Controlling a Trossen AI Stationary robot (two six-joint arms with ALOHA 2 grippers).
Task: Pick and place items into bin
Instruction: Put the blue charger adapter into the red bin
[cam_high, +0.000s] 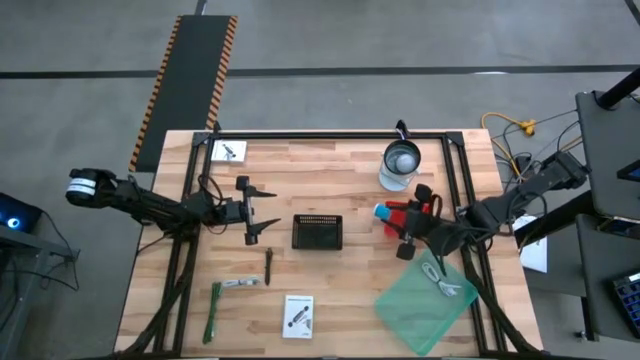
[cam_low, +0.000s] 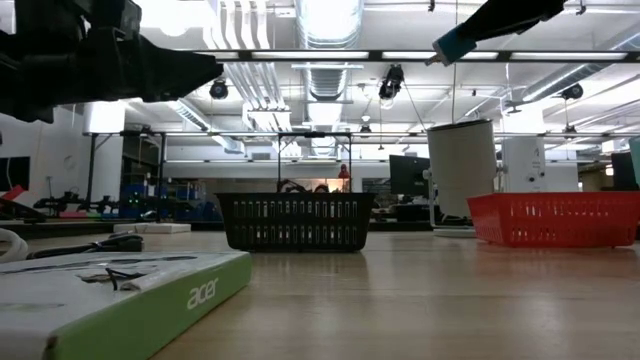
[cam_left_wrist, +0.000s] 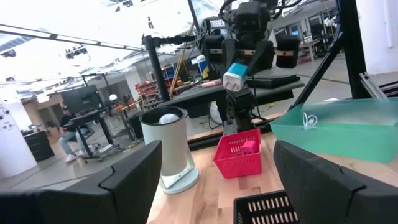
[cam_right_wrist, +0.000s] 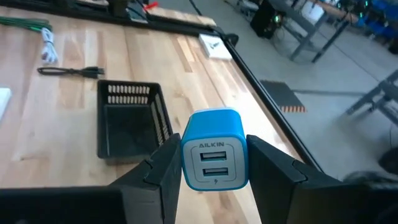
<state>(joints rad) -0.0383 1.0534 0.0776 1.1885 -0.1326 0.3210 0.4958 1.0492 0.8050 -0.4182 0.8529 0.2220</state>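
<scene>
My right gripper (cam_right_wrist: 214, 163) is shut on a blue-and-white USB charger (cam_right_wrist: 214, 155), which hangs in the air right of the black mesh bin (cam_high: 318, 232). My left gripper (cam_high: 258, 212) hovers open just left of the bin, and its wrist view shows both fingers spread with nothing between them. On the table lie a short black cable, a coiled white cable (cam_high: 240, 284), a long green strip (cam_high: 213, 311) and white cards (cam_high: 298, 313) (cam_high: 230, 151). A pink block shows in the red basket. My right gripper pinches the charger's two opposite side faces (cam_right_wrist: 185, 158) between its two fingers (cam_right_wrist: 158, 171). The face with the two USB ports points back at the wrist camera. The gripper comes from the table's right. The charger (cam_low: 455, 44) is lifted well clear of the table.
A red basket (cam_high: 420, 205) and a white canister (cam_high: 400, 165) stand right of the bin. A green tray (cam_high: 425, 305) holding a white cable sits near the right front corner. A black frame (cam_high: 330, 136) runs along the far and side edges. A green-edged box (cam_low: 120, 295) lies near the low camera.
</scene>
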